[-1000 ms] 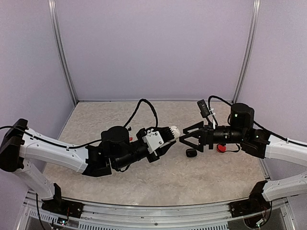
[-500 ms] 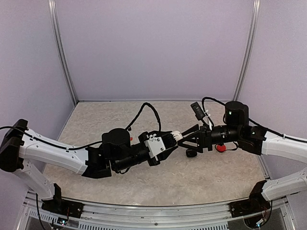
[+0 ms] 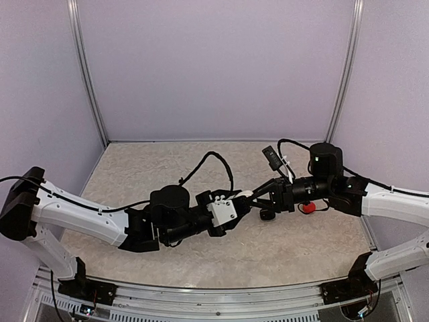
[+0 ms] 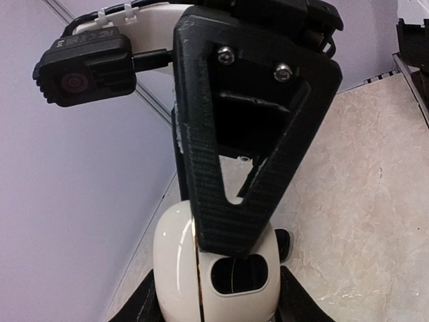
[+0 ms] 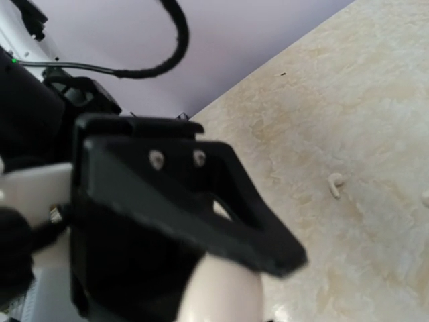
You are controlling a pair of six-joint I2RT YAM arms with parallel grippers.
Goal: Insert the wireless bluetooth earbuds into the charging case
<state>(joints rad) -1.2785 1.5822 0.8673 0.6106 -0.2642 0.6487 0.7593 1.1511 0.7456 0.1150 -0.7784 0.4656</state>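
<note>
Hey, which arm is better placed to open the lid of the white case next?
Right, probably. The left gripper is busy holding the white case, while the right gripper sits over its free end, placed to lift the lid.

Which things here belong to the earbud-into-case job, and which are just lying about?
In the job: white pebble-shaped plastic charging case, clamped in the left gripper with the right gripper at it; tiny white plastic earbud on the table.
Lying about: small black rounded plastic piece; small red plastic piece; both on the table.
</note>
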